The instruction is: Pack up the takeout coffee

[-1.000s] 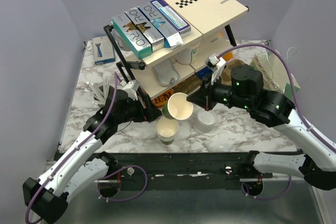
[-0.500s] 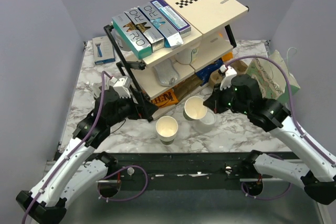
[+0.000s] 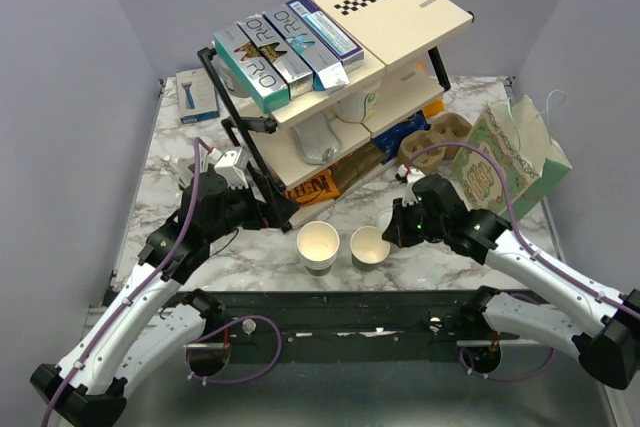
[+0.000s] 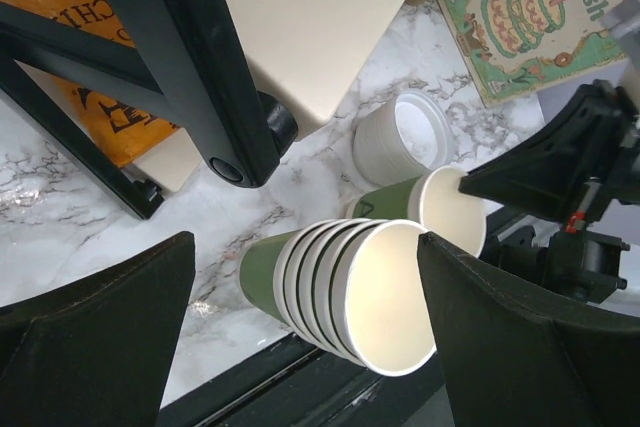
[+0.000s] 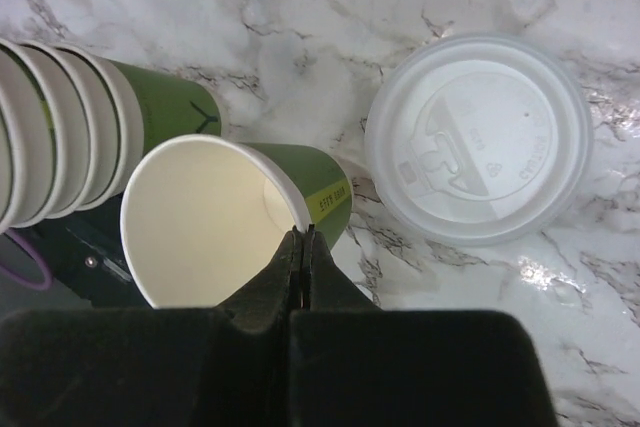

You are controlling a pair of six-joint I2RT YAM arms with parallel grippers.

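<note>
Pinching the rim of the small cream paper cup with green sides [image 5: 220, 217], the right gripper [image 5: 300, 235] has its two fingers pressed tight together, w/ the thin paper wall caught between them. The cup stands mouth up on the white-and-grey marble table [image 3: 262, 254], and its mouth is open. A stack of round white plastic lids stands on the table just beside the cup – on the side away from the other cups. On the cup's other side, just beside it, stands the taller stack of nested green paper cups [image 3: 318, 245].

The left gripper [image 4: 305, 247] has its fingers spread wide & holds nothing. In the left wrist view the stack sits out in front, btw the two black fingers, not touching either one. This gripper hangs well above the table near the black metal leg [image 4: 190, 67] of the pale wooden rack [image 3: 400, 7], which has long boxes [image 3: 285, 47] lying on top.

Further back on the right are the brown cardboard cup carrier [image 3: 440, 135] and, next to it, a green paper gift bag [image 3: 515, 162] – it has cake pictures on it.
</note>
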